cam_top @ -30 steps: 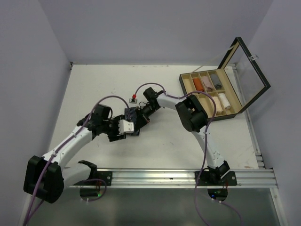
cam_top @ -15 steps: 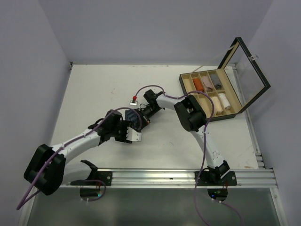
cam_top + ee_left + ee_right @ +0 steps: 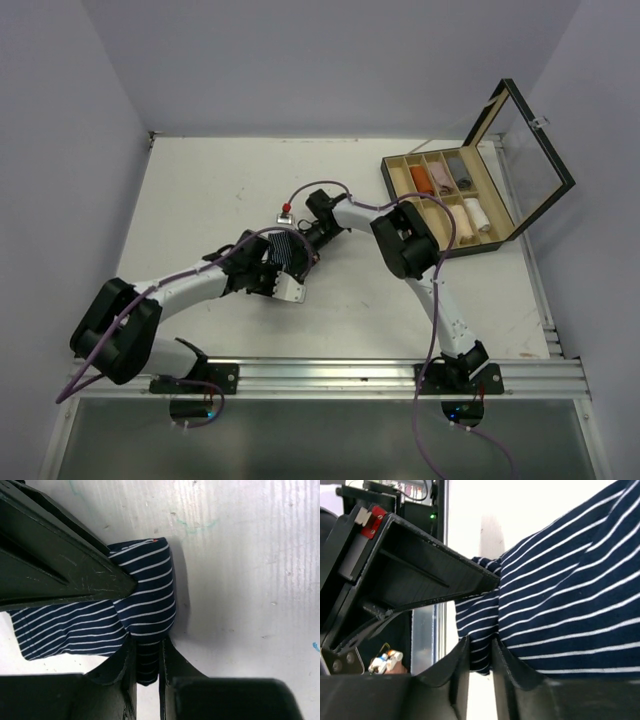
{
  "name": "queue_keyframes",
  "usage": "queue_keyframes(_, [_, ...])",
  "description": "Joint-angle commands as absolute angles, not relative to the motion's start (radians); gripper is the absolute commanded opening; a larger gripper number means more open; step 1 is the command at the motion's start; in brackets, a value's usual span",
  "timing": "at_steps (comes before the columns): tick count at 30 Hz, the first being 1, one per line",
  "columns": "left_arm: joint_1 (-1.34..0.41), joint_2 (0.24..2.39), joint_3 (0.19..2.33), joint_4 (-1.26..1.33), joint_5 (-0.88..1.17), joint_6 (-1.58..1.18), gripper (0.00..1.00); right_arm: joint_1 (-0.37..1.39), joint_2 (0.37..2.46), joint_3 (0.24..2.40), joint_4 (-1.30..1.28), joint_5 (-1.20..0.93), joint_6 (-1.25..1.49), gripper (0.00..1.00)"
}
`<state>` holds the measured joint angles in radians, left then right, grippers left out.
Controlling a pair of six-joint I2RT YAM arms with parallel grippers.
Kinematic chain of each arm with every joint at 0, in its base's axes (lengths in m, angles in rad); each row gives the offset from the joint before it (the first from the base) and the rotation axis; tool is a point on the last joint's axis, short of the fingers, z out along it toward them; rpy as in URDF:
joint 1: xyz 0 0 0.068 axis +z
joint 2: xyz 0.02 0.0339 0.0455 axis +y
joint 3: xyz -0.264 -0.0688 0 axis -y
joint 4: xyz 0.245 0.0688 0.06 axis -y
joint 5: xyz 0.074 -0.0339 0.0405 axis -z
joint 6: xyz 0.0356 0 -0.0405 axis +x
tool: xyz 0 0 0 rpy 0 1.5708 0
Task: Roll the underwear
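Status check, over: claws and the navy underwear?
Left claw shut on navy striped underwear. Right claw around its other side, grip unclear. Cloth bunched between both claws. Wooden box off right, not in the way.

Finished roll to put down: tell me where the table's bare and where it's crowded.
Bare: the white table at far left, between back wall and left arm; and the near middle, between both arms and the metal rail. Crowded: the centre, where left gripper and right gripper pinch the navy striped garment; far right, the open wooden box.
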<state>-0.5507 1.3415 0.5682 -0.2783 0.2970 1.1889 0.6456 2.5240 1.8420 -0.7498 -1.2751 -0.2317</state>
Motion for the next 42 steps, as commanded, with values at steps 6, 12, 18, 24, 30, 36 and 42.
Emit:
queue_keyframes(6, [-0.545,1.558,0.713,-0.619,0.44,1.152,0.02,0.536,2.338,1.771,-0.736,-0.881,-0.324,0.45])
queue_keyframes(12, [-0.451,1.776,0.886,-0.825,0.557,1.129,0.03,0.42,2.051,1.605,-0.69,-0.778,-0.443,0.46])
queue_keyframes(18, [-0.316,2.026,1.131,-1.047,0.646,1.203,0.09,0.409,1.778,1.375,-0.539,-0.793,-0.463,0.45])
queue_keyframes(24, [-0.276,2.242,1.371,-1.242,0.686,1.238,0.11,0.58,1.639,1.195,-0.407,-0.669,-0.589,0.47])
queue_keyframes(30, [-0.272,2.336,1.486,-1.318,0.704,1.226,0.13,0.712,1.679,1.146,-0.282,-0.623,-0.733,0.62])
queue_keyframes(36, [-0.272,2.344,1.493,-1.318,0.713,1.21,0.14,0.765,1.766,1.186,-0.229,-0.653,-0.892,0.62])
queue_keyframes(42, [-0.272,2.341,1.486,-1.313,0.716,1.201,0.16,0.813,1.809,1.18,-0.239,-0.695,-0.997,0.61])
